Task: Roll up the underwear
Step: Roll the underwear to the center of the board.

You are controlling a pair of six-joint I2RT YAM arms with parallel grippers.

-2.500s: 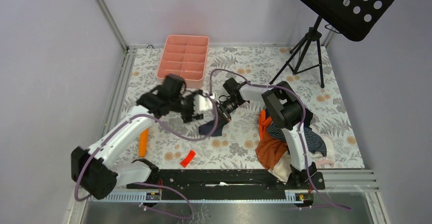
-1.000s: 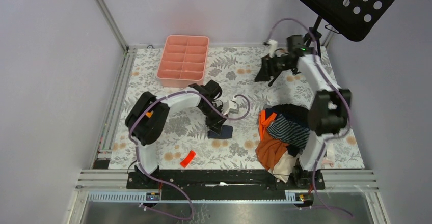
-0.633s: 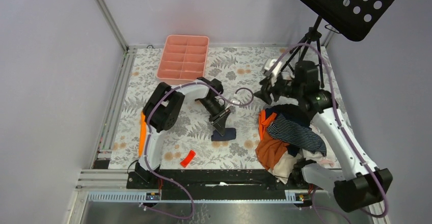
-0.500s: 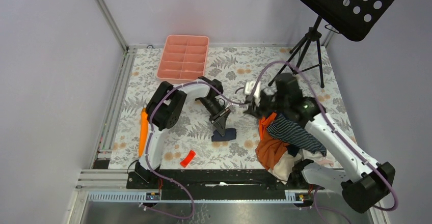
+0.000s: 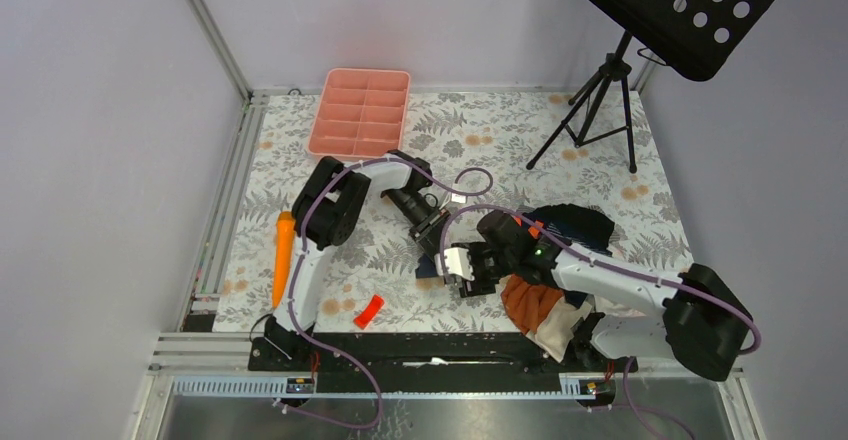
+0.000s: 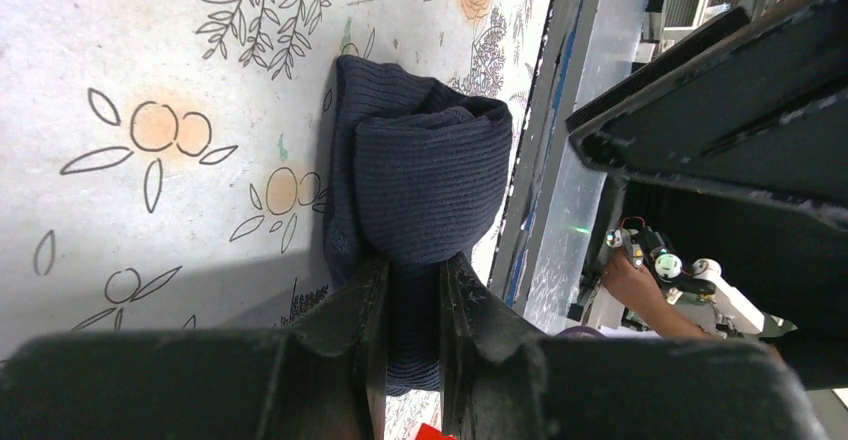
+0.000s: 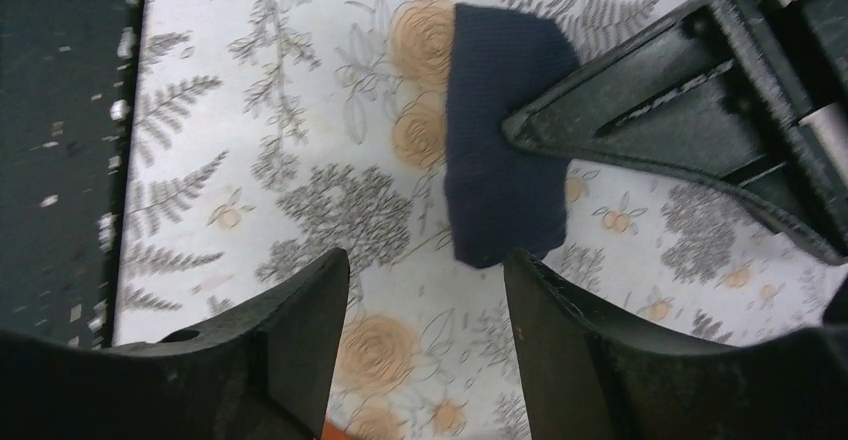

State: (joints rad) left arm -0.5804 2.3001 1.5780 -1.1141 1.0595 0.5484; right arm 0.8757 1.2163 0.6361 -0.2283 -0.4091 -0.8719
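- Centrally, we see the underwear (image 6: 420,180), a plain navy roll, lying on the flowered table (image 5: 480,135). Its near end is pinched between the closed fingers (image 6: 355,310) of the left gripper (image 6: 412,285).
- From the right wrist, we see the right gripper (image 7: 425,300) spread wide and empty. The roll lies just ahead of its fingers, not between them.
- We note a clothes pile (image 5: 540,295) close on the right, a red scrap (image 5: 369,310) nearer the front rail, an orange stick (image 5: 284,255) well to the left and a pink tray (image 5: 362,110) at the far side. Bare table lies left of the roll.
- We see the left arm (image 5: 330,210) rise from its base and bend inward to the middle. The right arm (image 5: 610,275) lies low across the pile, reaching left.
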